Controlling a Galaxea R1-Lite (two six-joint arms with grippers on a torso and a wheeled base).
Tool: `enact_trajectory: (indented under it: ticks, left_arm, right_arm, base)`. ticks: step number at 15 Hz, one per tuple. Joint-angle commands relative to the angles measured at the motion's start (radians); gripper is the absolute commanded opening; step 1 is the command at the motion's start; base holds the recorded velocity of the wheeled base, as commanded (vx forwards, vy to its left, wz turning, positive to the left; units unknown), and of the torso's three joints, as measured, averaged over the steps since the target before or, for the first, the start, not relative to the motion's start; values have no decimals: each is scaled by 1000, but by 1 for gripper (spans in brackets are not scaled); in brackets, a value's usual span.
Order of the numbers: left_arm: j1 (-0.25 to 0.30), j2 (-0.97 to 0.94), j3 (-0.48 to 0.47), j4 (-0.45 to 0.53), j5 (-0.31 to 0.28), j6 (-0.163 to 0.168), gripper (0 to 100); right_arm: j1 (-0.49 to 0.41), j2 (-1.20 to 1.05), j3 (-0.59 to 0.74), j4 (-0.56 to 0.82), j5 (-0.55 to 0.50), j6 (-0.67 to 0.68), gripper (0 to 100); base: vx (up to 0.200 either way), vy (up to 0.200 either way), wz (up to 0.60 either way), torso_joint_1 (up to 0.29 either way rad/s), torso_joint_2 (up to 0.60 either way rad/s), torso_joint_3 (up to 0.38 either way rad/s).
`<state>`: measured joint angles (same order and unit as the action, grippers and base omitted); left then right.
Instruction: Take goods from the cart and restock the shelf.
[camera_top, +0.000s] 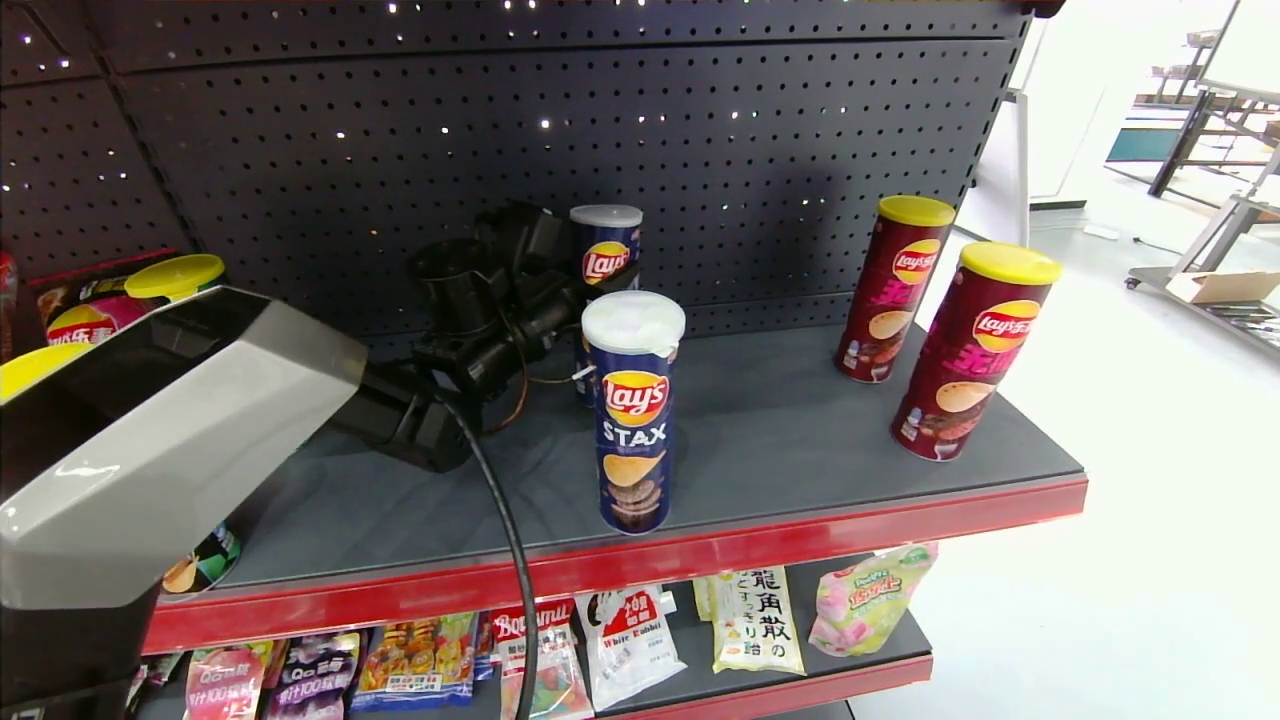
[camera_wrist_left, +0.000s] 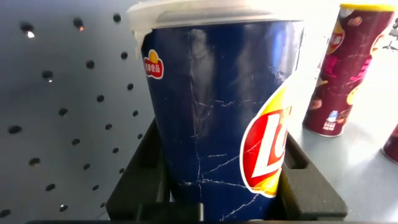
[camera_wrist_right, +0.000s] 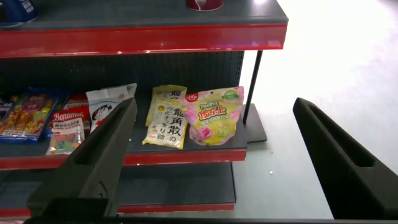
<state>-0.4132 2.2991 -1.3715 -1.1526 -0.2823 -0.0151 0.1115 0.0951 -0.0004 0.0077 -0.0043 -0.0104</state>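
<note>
Closed around the middle of a dark blue cardboard crisp tube (camera_wrist_left: 211, 112) with a pale plastic lid, the left gripper (camera_wrist_left: 224, 180) holds it upright at the back of the grey shelf deck (camera_top: 780, 420), just behind a matching blue tube (camera_top: 633, 420). Light, stiff yet crushable and smooth-skinned, it probably wants a gentle squeeze mid-body, below the lid; the right gripper (camera_wrist_right: 217, 168) gapes wide and empty.
</note>
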Motion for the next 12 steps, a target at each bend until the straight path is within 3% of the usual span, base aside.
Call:
enact_trajectory:
  ticks: [1,7,12]
  left_arm:
    - [-10,22,-28,2,0,1,0]
    - [-10,33,-24,2,-3,4,0]
    - [-12,-3,8,66,-14,3,0]
  right_arm:
    - [0,2,-1,0,0,0,100]
    - [0,2,-1,0,0,0,100]
    - [0,2,-1,0,0,0,100]
  base:
    - [0,0,0,0,0,0]
    - [0,0,0,0,0,0]
    - [0,0,0,0,0,0]
